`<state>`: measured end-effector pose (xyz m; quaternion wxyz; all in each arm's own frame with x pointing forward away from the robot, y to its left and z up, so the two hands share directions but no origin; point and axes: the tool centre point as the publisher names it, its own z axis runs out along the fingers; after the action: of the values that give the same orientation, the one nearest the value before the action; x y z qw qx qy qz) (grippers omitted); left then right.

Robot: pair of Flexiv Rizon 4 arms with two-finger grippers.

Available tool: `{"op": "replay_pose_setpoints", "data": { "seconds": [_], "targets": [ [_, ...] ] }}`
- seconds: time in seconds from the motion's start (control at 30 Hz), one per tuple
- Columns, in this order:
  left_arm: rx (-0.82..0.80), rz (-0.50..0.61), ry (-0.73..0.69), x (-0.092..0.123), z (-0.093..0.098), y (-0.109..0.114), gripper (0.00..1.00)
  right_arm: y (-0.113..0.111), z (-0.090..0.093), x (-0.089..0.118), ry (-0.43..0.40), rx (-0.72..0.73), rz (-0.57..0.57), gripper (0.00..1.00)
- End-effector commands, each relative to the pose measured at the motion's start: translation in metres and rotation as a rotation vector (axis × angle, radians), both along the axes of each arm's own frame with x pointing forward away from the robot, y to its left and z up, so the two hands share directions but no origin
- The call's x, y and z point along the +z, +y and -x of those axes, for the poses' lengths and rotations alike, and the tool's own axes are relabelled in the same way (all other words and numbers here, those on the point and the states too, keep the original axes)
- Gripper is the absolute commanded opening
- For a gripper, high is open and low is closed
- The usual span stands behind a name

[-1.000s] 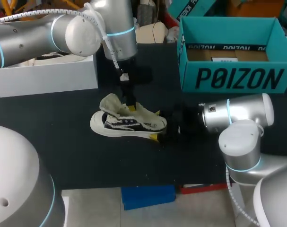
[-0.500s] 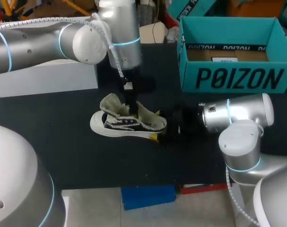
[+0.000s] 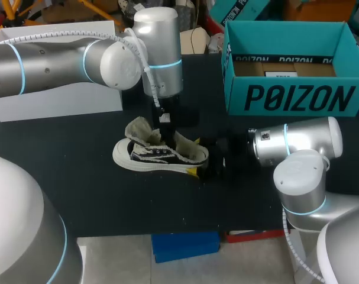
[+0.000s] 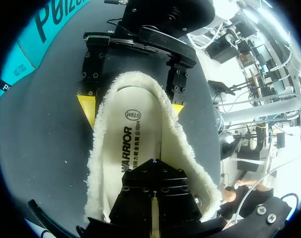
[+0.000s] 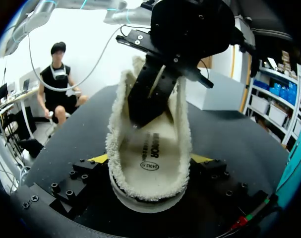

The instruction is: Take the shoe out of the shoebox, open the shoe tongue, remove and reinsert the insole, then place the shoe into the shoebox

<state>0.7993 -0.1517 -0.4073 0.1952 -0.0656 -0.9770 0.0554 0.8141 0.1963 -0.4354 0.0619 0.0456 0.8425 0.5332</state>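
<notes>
On tabletop (image 3: 96, 195), shoe (image 3: 158, 157) lies at 8 o'clock of teal shoebox (image 3: 285, 97), fleece mouth spread wide. Right jaws clenched on its heel at the 3 o'clock end, 1 yellow tip each side. Left jaws pressed together, tips down on insole (image 4: 140, 134) inside the shoe.

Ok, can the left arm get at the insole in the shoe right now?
Probably yes. The left claw sits inside the open shoe, just above the bare insole, with nothing between them; the right claw clamps the shoe from both sides.
</notes>
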Motion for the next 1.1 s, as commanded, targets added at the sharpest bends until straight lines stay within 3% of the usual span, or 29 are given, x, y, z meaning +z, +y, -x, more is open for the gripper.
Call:
{"op": "replay_pose_setpoints", "data": {
  "seconds": [0.03,0.53,1.1],
  "targets": [
    [-0.008,0.001,-0.008,-0.008,0.002,-0.001,0.00,-0.001,-0.001,-0.001,0.001,0.000,0.000,0.00],
    [-0.036,-0.022,-0.037,-0.019,0.012,-0.003,0.00,-0.001,-0.001,-0.001,0.001,0.000,0.000,0.00],
    [-0.057,-0.031,-0.028,-0.014,0.013,0.001,0.00,-0.001,-0.001,-0.001,0.001,0.000,0.000,0.00]
  ]
}}
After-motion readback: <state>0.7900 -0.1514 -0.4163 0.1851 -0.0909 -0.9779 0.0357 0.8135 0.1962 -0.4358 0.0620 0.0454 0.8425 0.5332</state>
